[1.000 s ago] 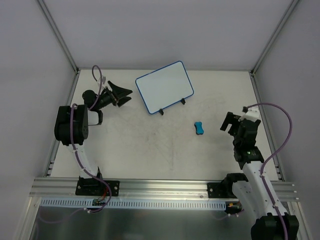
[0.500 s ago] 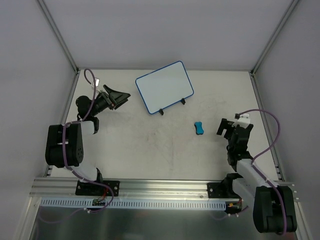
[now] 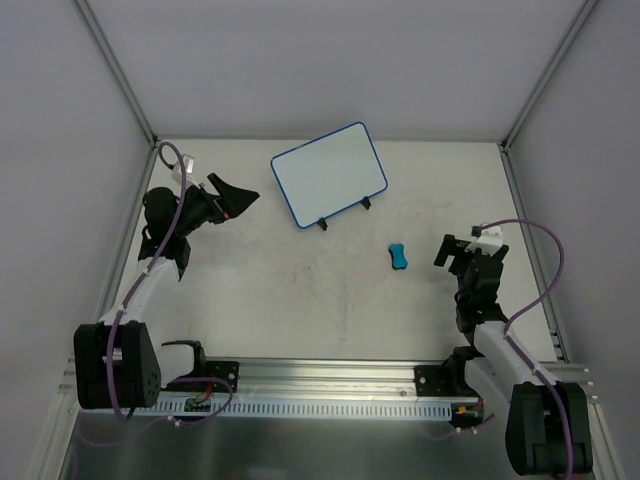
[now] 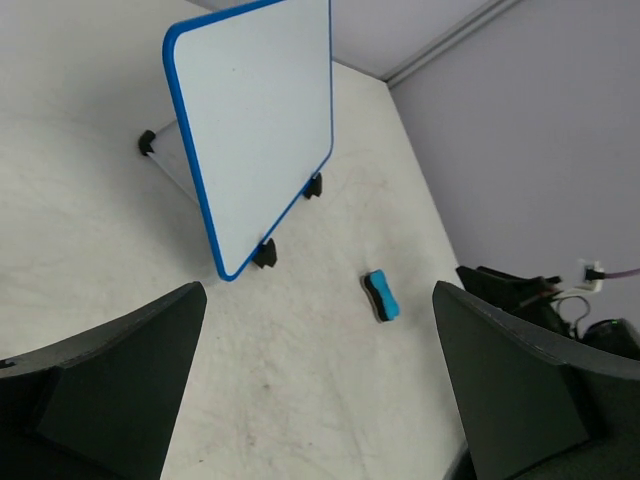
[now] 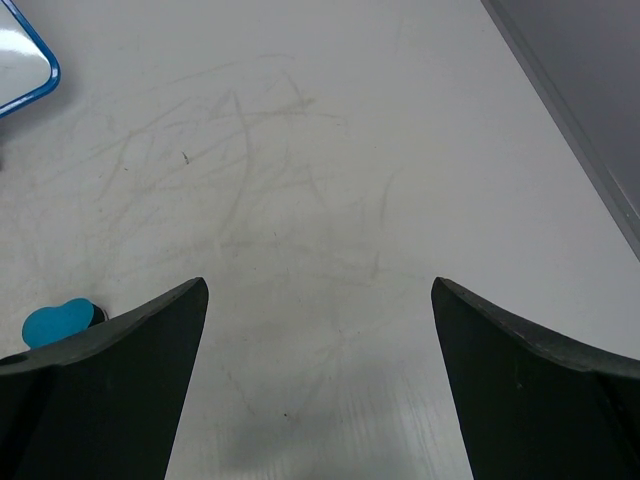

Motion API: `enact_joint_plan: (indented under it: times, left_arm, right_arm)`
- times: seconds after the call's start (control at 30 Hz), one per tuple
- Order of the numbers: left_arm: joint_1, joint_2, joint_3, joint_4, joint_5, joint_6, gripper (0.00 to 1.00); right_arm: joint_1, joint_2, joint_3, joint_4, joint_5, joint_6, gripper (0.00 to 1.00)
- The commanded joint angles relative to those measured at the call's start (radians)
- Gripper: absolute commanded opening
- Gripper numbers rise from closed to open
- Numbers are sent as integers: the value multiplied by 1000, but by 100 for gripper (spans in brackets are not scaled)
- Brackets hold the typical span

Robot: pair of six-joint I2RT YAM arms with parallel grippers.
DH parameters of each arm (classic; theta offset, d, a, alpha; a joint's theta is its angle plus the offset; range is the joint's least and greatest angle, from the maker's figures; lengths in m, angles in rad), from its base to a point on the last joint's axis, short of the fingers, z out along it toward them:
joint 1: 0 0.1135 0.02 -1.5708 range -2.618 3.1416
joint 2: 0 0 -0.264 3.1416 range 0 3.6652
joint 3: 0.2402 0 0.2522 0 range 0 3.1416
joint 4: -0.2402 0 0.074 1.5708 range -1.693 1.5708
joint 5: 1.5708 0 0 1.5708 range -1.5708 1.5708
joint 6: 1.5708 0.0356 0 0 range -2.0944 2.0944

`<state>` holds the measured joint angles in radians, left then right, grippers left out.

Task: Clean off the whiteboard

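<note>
Zero marks show on the whiteboard, propped at the far middle of the tabletop, with the blue eraser lying loose nearby. The left arm is folding back toward its base, so the wiping looks finished. The left jaws and right jaws gape fully wide, holding and touching nothing.

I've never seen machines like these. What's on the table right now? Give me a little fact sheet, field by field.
whiteboard: propped at a tilt on two black feet, far side of the table; no marks visible
eraser: small, blue, lying loose on the table, apart from the board, nearer the right arm
left fingers: spread open, empty, pointing toward the board
right fingers: spread open, empty, near the eraser but not touching it
wiping: not under way; nothing holds the eraser
</note>
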<state>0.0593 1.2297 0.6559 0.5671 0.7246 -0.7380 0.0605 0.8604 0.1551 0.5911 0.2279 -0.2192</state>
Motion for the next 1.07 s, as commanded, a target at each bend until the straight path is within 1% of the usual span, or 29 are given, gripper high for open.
enact_joint_plan:
  times: [0.0,0.03,0.13,0.27,0.3,0.5,0.63,0.9,1.03]
  left_arm:
    - [-24,-135,4,-268,-181,201,99]
    - [-24,-162,-8,-285,-221,207,99]
    - [-26,-262,-62,-338,-283,236,99]
    - [-27,-410,-168,-365,-312,246,99]
    - [-24,-435,-218,-365,-321,247,99]
    - [-26,-582,-328,-371,-344,273,99]
    - [-26,-613,-346,-371,-346,275,99]
    - [-26,-558,-334,-371,-317,287,99]
    - [-26,-568,-335,-369,-315,289,99]
  right_arm:
    - [-5,-12,29,56,-2,-8,99]
    - [-5,-17,29,56,1,-5,99]
    - [-7,-29,20,55,-2,0,99]
    - [-5,-46,0,53,-1,6,99]
    - [-7,-47,-3,53,-2,7,99]
    - [-5,-64,-12,49,-16,14,99]
    - [-5,-60,-11,49,-16,17,99]
    - [-5,-43,-6,49,-9,24,99]
    - [-5,-46,-6,49,-4,23,99]
